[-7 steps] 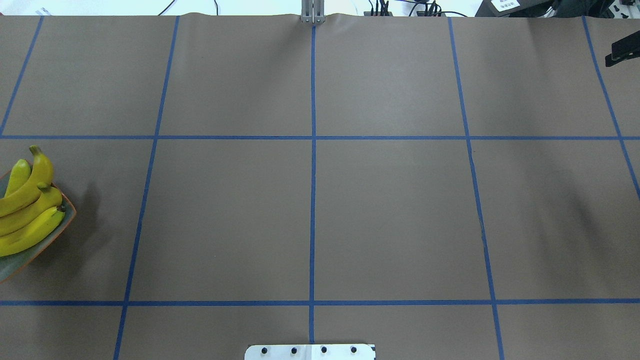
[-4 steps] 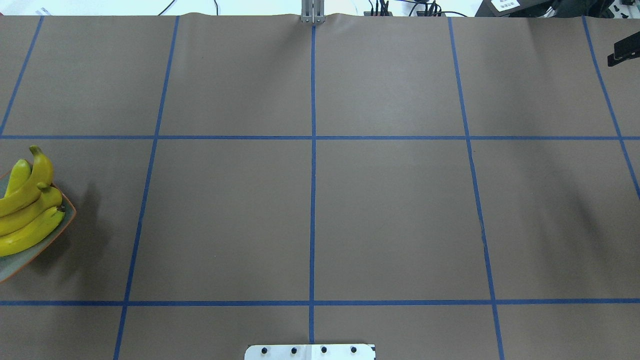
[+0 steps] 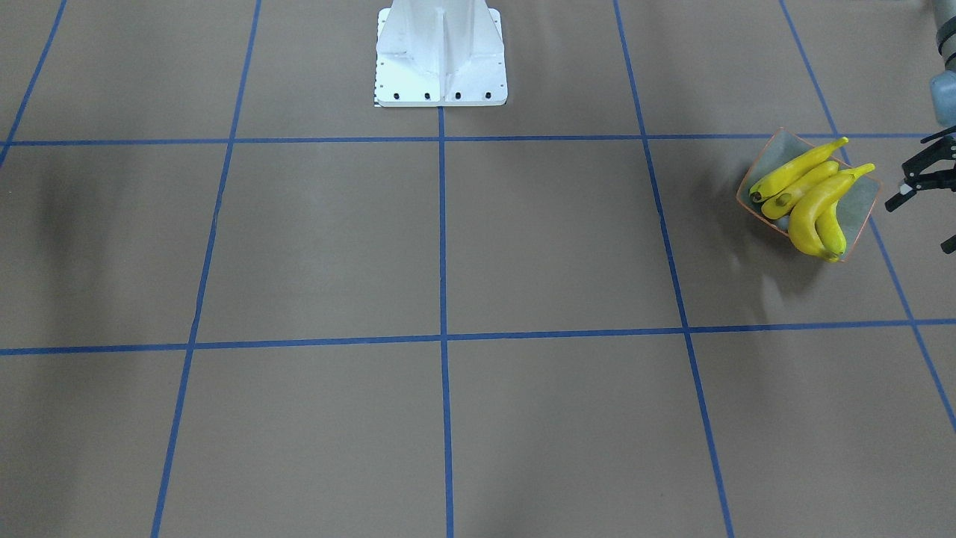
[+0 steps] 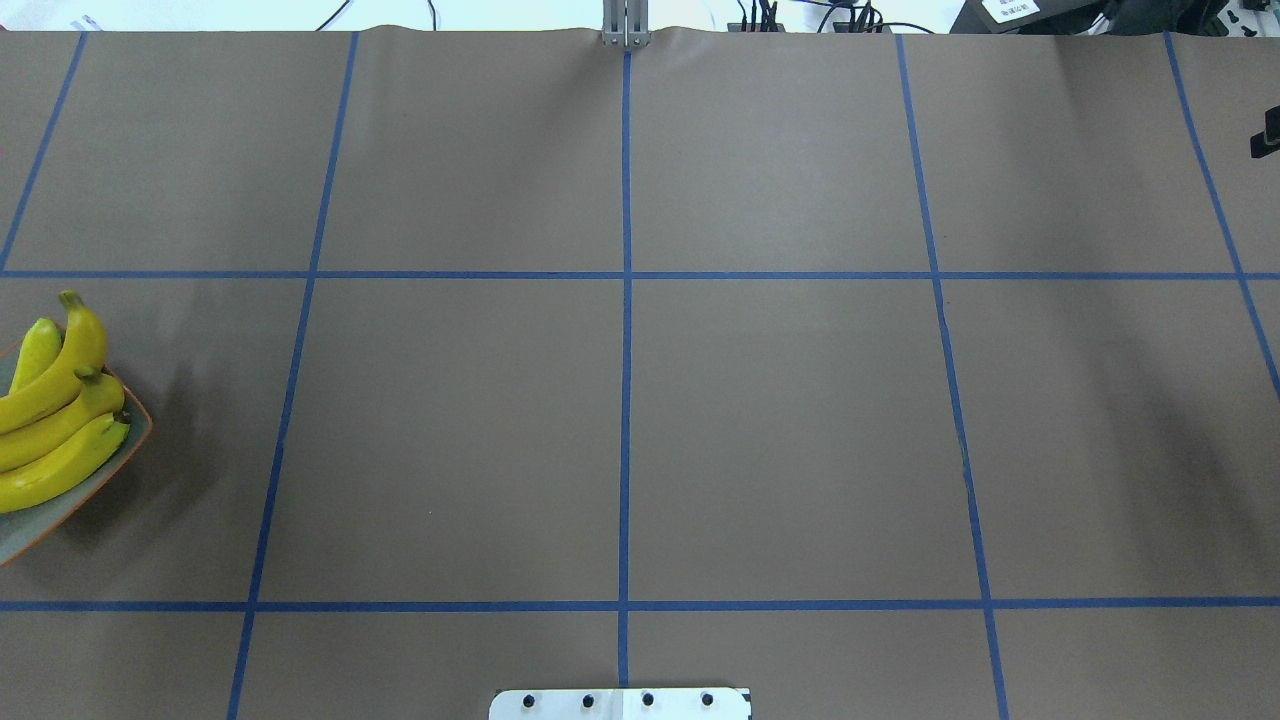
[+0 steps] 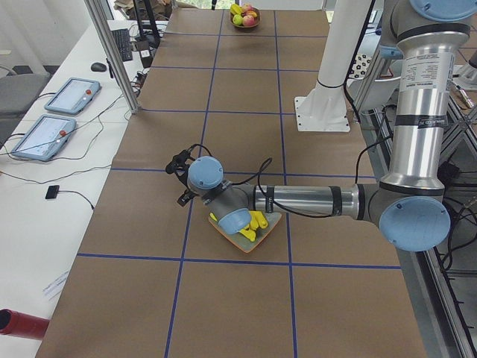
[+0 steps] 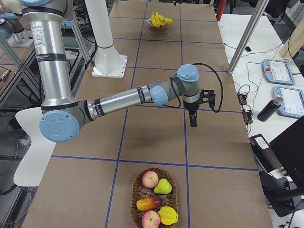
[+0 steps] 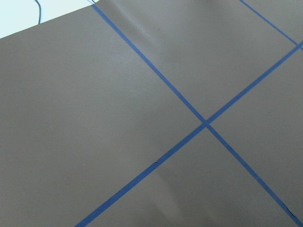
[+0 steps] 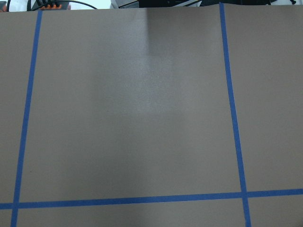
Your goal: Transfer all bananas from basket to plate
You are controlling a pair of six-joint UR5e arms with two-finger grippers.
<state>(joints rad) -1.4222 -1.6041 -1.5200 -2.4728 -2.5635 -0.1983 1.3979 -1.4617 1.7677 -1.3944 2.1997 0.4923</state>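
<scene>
Several yellow bananas (image 4: 55,430) lie stacked on the grey-green, orange-rimmed plate (image 4: 40,525) at the table's left edge. They also show in the front view (image 3: 806,194), where the plate (image 3: 863,198) sits on the right. My left gripper (image 3: 925,222) is just beside the plate on its outer side. It is open and empty. It also shows in the left side view (image 5: 182,177). My right gripper (image 6: 192,118) hangs over bare table far from the plate. Only a black sliver of it (image 4: 1265,143) shows overhead, so I cannot tell its state. Both wrist views show taped brown paper and a little beyond the table's edge.
A wicker basket (image 6: 154,199) holding apples, a pear and other fruit, with no bananas visible in it, stands at the table's right end. The white robot base (image 3: 441,56) is at mid-table. Blue tape lines grid the brown paper.
The black piece of my right gripper at the overhead view's right edge has slid further out of the frame. The bananas and plate have not moved.
</scene>
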